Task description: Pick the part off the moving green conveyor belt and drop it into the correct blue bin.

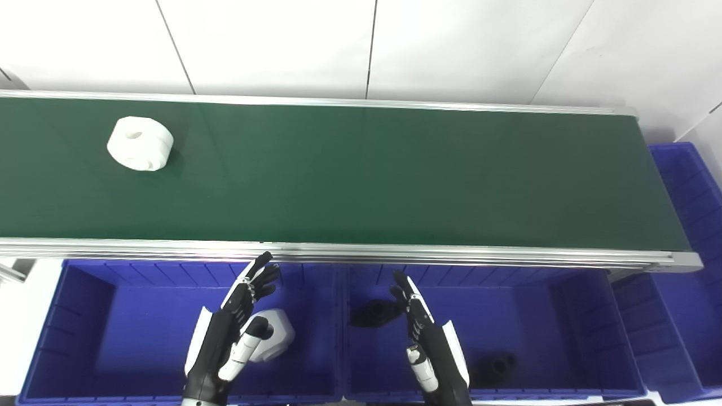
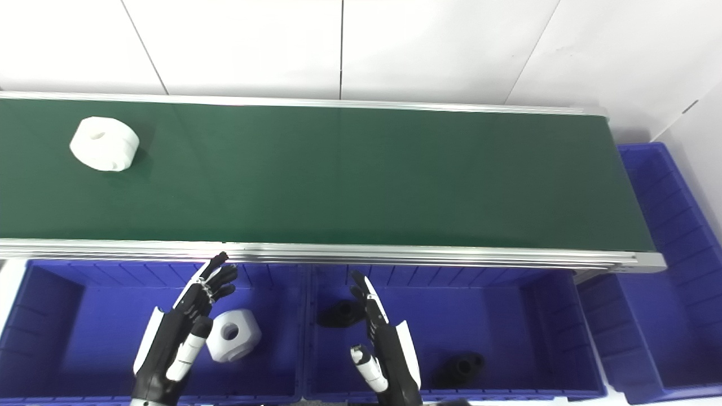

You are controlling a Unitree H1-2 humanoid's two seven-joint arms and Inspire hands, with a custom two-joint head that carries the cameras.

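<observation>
A white ring-shaped part [image 1: 140, 143] lies on the green conveyor belt [image 1: 361, 175] at the far left. My left hand [image 1: 234, 332] is open and empty, raised over the left blue bin [image 1: 84, 327], below the belt's near rail. My right hand [image 1: 423, 338] is open and empty over the middle blue bin [image 1: 564, 316]. A white part [image 2: 232, 335] lies in the left bin beside my left hand. Two black parts [image 2: 339, 313] [image 2: 459, 367] lie in the middle bin.
The belt's aluminium rail [image 1: 451, 255] runs between the belt and the bins. A third blue bin [image 1: 691, 237] stands at the belt's right end. A white tiled wall [image 1: 361, 45] is behind the belt.
</observation>
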